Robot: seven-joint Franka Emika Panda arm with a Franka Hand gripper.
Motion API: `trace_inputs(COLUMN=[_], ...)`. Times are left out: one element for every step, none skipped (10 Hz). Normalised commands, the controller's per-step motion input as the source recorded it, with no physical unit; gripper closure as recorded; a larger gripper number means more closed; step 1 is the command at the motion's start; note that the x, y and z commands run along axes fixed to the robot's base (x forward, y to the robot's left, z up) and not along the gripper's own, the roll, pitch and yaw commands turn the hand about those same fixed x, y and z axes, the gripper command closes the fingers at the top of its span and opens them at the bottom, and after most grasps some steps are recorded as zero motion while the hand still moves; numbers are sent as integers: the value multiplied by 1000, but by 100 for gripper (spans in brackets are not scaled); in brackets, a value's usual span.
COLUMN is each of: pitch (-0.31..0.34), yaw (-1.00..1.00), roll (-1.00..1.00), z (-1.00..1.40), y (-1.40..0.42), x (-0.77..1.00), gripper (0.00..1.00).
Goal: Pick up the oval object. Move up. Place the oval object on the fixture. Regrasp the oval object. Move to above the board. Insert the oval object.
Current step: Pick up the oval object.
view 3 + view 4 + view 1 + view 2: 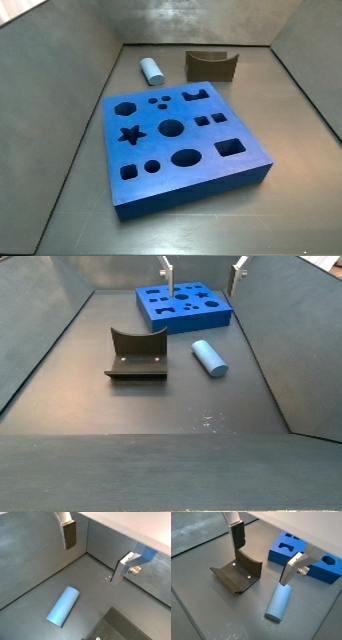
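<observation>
Open, empty pincer hovers high; the oval object lies flat on the floor toward five o'clock, its long axis running one-to-seven.

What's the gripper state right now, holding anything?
Gripper: open, holding nothing, above the floor; the oval object lies below it beside the fixture.
</observation>
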Motion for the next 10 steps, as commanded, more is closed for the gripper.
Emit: trace_inputs(pitch=[0, 0, -227, -174, -100, -50, -23, 0, 0, 0], yaw=[-9, 0, 77, 583, 757, 757, 617, 311, 57, 11], roll=[0, 24, 59, 67, 84, 0, -29, -73, -71, -44], z=[-143, 0, -743, -866, -980, -954, -894, -960, -803, -797], y=[-217, -149, -617, -234, -123, 0, 91, 57, 169, 171], x=[100, 0, -791, -349, -51, 37, 277, 637, 980, 1000], gripper=[0, 0, 0, 0, 0, 0, 0, 0, 0, 0])
